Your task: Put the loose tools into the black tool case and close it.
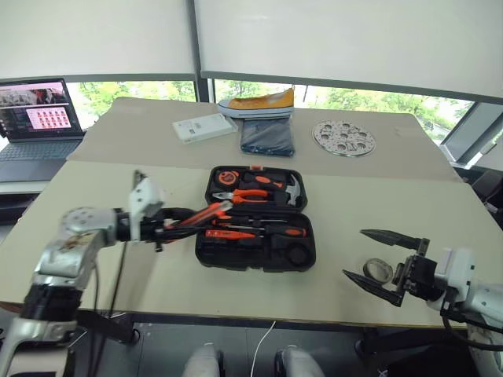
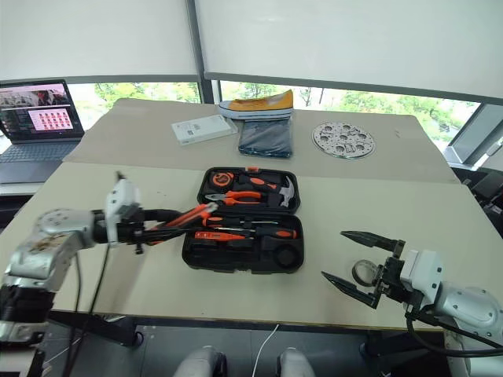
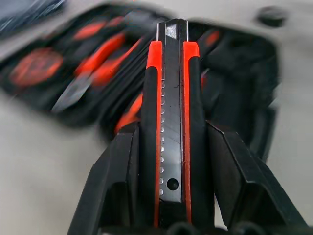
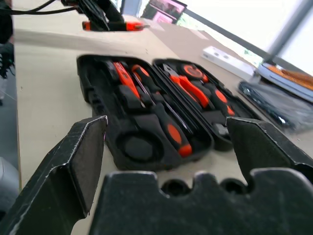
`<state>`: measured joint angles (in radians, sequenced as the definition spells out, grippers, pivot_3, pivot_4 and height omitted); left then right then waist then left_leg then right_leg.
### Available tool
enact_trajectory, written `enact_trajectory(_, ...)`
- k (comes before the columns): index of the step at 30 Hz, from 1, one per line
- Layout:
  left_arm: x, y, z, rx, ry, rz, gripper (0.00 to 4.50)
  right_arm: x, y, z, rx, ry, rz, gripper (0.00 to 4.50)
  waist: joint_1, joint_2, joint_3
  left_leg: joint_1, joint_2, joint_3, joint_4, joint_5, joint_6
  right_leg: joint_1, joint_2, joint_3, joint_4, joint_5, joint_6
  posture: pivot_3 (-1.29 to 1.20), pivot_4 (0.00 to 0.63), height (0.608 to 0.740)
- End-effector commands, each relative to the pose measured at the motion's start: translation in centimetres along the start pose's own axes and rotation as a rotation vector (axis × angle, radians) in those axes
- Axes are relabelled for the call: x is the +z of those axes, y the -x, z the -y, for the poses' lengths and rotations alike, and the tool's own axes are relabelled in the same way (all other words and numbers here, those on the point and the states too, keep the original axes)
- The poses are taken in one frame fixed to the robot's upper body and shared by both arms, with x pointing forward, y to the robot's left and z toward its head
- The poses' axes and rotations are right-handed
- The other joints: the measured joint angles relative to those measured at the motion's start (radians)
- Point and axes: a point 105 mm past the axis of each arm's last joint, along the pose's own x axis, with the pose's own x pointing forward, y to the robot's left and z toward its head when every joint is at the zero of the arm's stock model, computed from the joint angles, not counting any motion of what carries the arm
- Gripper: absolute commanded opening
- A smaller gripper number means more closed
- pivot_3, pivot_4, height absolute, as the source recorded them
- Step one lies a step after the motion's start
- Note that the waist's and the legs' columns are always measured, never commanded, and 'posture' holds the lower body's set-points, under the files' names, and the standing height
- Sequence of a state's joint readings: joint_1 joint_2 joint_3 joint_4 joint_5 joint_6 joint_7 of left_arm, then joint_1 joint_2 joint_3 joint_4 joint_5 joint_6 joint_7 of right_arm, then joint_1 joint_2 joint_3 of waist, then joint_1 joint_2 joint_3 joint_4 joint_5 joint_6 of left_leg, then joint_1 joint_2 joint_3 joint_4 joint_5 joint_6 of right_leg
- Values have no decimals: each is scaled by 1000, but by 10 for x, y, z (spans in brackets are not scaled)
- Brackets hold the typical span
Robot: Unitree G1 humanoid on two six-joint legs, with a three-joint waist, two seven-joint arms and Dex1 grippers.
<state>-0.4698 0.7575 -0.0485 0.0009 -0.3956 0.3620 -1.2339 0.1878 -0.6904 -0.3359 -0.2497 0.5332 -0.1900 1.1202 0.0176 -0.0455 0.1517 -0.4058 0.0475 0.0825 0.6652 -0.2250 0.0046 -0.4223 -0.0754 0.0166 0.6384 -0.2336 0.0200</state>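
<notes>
Nearest the head camera, the right gripper (image 1: 383,260) hangs over the table's (image 1: 157,283) near right edge with its two black fingers spread wide and nothing between them; the small grey tape roll (image 1: 378,272) lies on the table just beside its lower finger, possibly touching it, though that is hard to tell. On the other side, the left gripper (image 1: 174,224) is clamped on the orange-black utility knife (image 3: 169,117), which sticks out toward the black tool case (image 1: 255,253) and reaches over the case's left edge. That case lies open in the middle of the table, with screwdrivers (image 1: 259,230) set in the near half and orange-handled pliers (image 1: 250,195) and a small hammer (image 1: 293,191) in the far half. Beyond it lie a dark folded cloth (image 1: 267,136) and a white box (image 1: 204,126).
</notes>
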Motion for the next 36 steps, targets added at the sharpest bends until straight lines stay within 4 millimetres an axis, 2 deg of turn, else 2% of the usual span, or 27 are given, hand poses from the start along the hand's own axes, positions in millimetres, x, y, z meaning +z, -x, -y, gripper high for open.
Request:
enact_trajectory(1,10,-30,12,-89,-73,-57,1536,6,12,8,-20,34,-20,4500,-9,0,0,0,0,0,0,0,0,0,1,1,0,0,0,0,150,740)
enact_trajectory(4,7,-54,17,-148,-126,-116,1536,3,15,7,-18,27,-42,4500,-12,0,0,0,0,-1,0,0,0,0,2,1,1,-1,1,0,150,740)
enact_trajectory(6,2,-59,15,-156,-155,-150,1536,3,15,7,-23,25,-42,4500,-13,0,0,1,0,-1,0,0,0,0,2,1,1,-2,3,0,150,740)
enact_trajectory(17,-13,-74,23,-181,-181,-200,1536,5,16,4,-28,16,-53,4500,-8,1,0,1,0,-2,3,0,0,1,1,2,1,-2,5,0,150,740)
enact_trajectory(23,-15,-76,28,-203,-156,-204,1536,4,13,1,-27,7,-55,4500,-5,1,0,1,0,-2,5,0,0,1,1,2,2,-3,7,0,150,740)
enact_trajectory(27,-26,-74,31,-222,-152,-251,1536,3,11,1,-29,8,-52,4500,-5,2,-1,1,0,-2,5,0,0,1,1,2,3,-3,7,0,150,740)
enact_trajectory(30,-24,-74,34,-234,-128,-237,1536,4,11,1,-32,9,-51,4500,-5,3,-1,1,0,-2,5,0,0,2,1,2,3,-3,7,0,150,740)
enact_trajectory(31,-23,-75,35,-237,-123,-226,2543,4,11,1,-33,9,-52,4500,-6,3,-1,1,0,-2,5,0,0,2,1,2,3,-3,7,0,150,740)
enact_trajectory(33,-22,-74,37,-250,-110,-216,3145,3,10,1,-35,8,-53,4500,-6,3,-1,1,0,-2,5,0,0,1,2,2,3,-3,8,0,150,740)
enact_trajectory(36,-14,-75,27,-183,-142,-162,4274,2,10,1,-35,5,-54,4500,-7,3,-1,0,0,-2,5,0,1,1,2,2,2,-3,7,0,150,740)
